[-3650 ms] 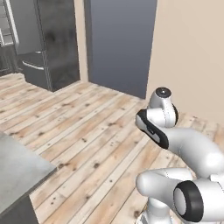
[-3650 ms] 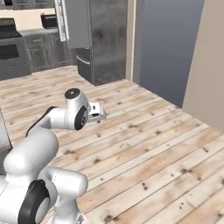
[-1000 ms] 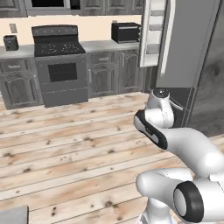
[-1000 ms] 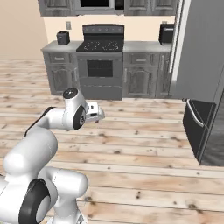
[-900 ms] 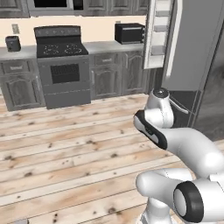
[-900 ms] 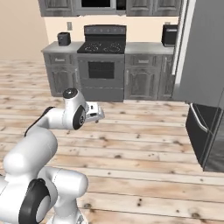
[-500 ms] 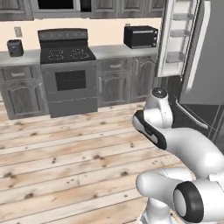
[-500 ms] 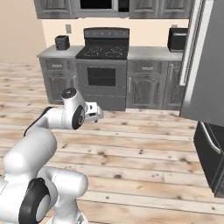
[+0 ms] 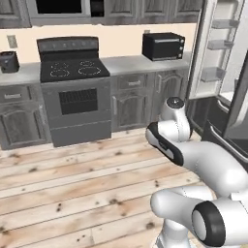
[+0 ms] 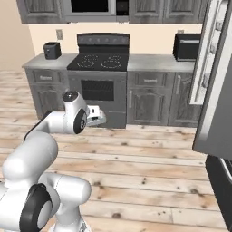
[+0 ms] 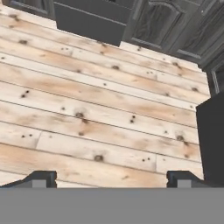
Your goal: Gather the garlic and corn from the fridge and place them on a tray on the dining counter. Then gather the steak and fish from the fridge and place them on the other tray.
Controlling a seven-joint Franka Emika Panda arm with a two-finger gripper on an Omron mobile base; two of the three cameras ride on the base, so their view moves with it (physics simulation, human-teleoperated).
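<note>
Wooden floor spreads under the claw, whose jaws stand wide and hold nothing. At the right edge of both base views stands the fridge, door open; the food inside is hidden.

Even, soft rendered light fills the kitchen, with no single source and no hard shadows. All three views are low in detail and slightly blurred; the floor planks look smeared, without glare.
</note>
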